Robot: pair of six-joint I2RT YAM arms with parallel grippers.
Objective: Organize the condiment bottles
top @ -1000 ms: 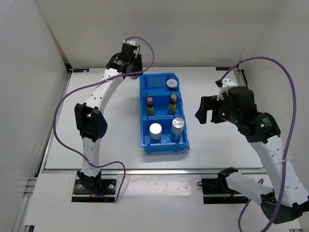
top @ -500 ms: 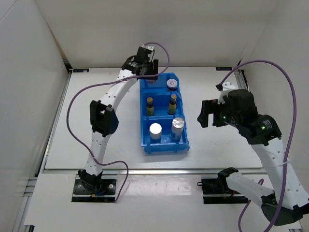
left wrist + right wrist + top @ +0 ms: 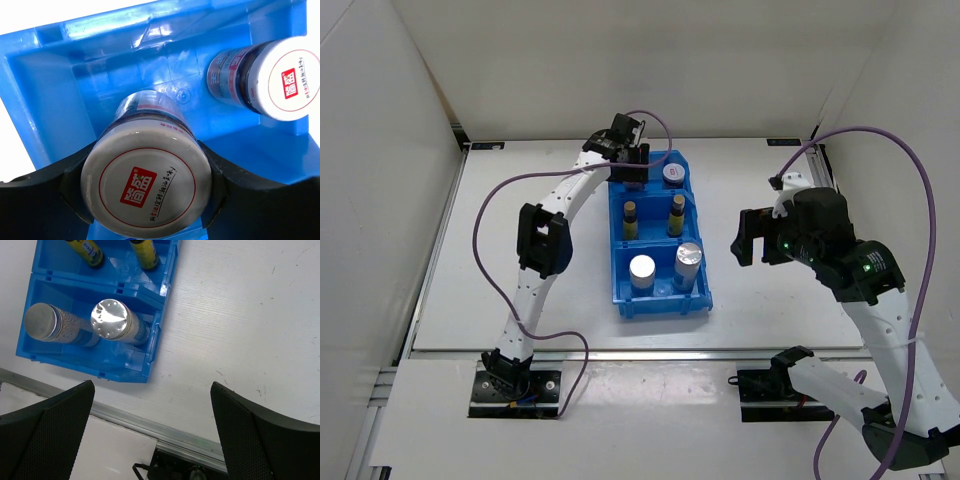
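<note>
The left hand [image 3: 630, 168] is clenched on the last squat jar [image 3: 146, 187], low inside the bin [image 3: 45, 95], with its twin [image 3: 287, 80] just to the hand's right. Nearer than the hand, the amber bottles [image 3: 631, 213] and silver-topped cylinders [image 3: 642, 268] stand sorted in their own compartments. Only setting down and letting go seems left. The right hand [image 3: 152, 440] hangs released, off beside the bin.

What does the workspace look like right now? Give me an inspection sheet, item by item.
Surface: white table, a blue bin with three compartments on it.
Job's things: all six in the bin. Held jar and other jar in the far compartment; amber bottles in the middle; silver-topped cylinders in the near one.
Clutter: nothing seen.
Grippers: left gripper shut on the held jar; right gripper open, empty, right of the bin.
Cables: purple cables loop off both arms, clear of the bin.
Surroundings: white walls; metal rail at the near edge.
</note>
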